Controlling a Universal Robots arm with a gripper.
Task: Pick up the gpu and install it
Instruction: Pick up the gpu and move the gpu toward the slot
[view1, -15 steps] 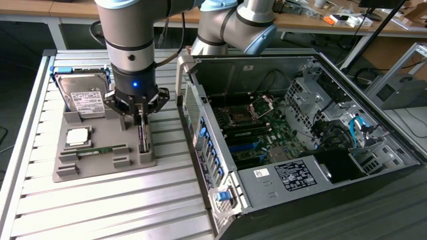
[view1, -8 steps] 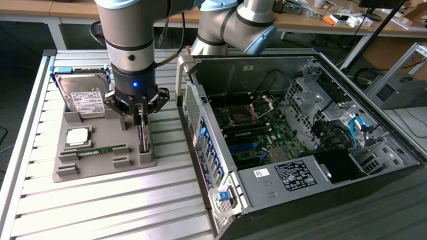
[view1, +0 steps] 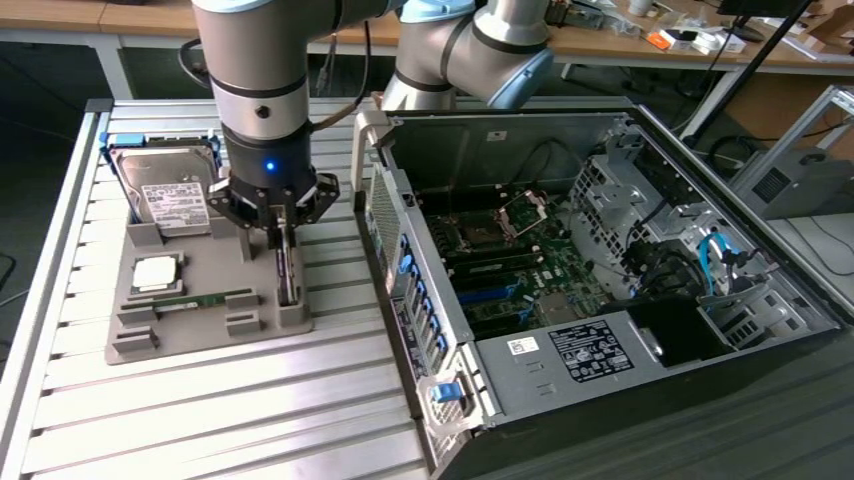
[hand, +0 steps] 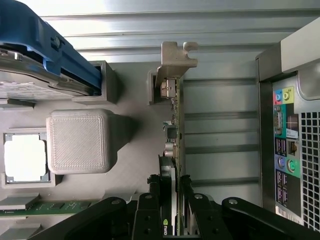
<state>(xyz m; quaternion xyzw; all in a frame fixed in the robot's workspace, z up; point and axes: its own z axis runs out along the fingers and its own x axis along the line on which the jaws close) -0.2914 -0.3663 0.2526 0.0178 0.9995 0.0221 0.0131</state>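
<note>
Gripper (view1: 276, 232) is clamped on the gpu (view1: 286, 275), standing on edge in the gray holder (view1: 187, 335), left-center of the exterior view. Looks seated, hard to tell. I'd lift dead straight so it doesn't bind.

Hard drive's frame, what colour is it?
The hard drive's frame is bright blue, clearest in the wrist view.
</note>
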